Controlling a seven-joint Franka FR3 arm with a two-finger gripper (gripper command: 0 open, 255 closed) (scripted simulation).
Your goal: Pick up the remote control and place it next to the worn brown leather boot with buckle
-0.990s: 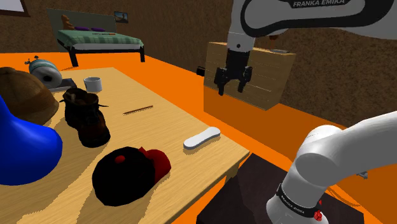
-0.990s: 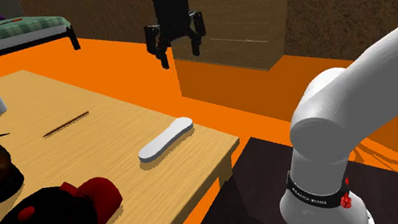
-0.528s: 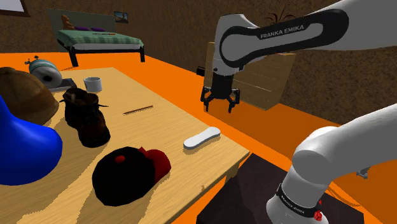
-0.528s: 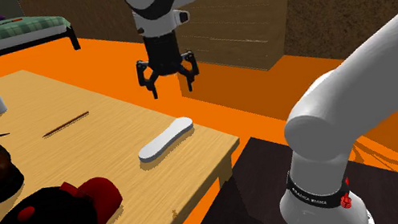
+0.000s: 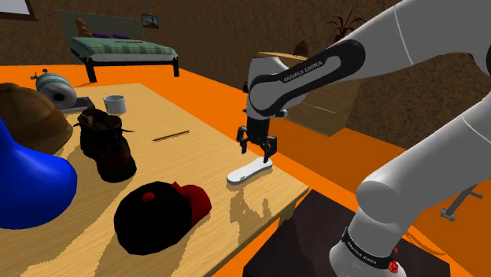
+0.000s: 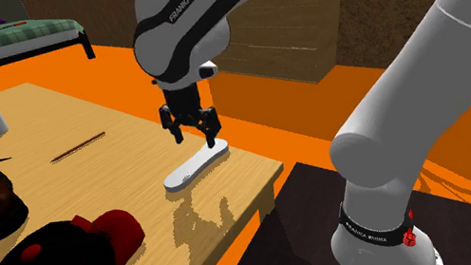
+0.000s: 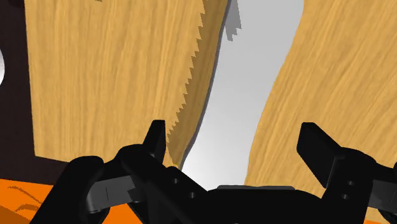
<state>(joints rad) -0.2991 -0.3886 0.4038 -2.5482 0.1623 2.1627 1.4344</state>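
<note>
Shoulder view puts the all-black two-finger gripper low over the far end of the pale grey, slim, flat remote control, which lies on the light wooden table close to the edge nearest the stand. Seen from the wrist, the fingers stand wide apart, straddling the remote's narrow width without touching it.

The main risk, as I judge it, is the grasp point. The gripper sits nearer one end than the middle, so a lifted remote may droop or twist out of the pads. The remote is also very thin. Closing too high would catch nothing, and going too low would scrape the fingertips on the wood. A finger landing on the remote instead of beside it could nudge it toward the nearby edge and off the table.

The worn dark brown leather boot stands well apart, and the black and red cap lies near the path, so a low carry might clip it.
</note>
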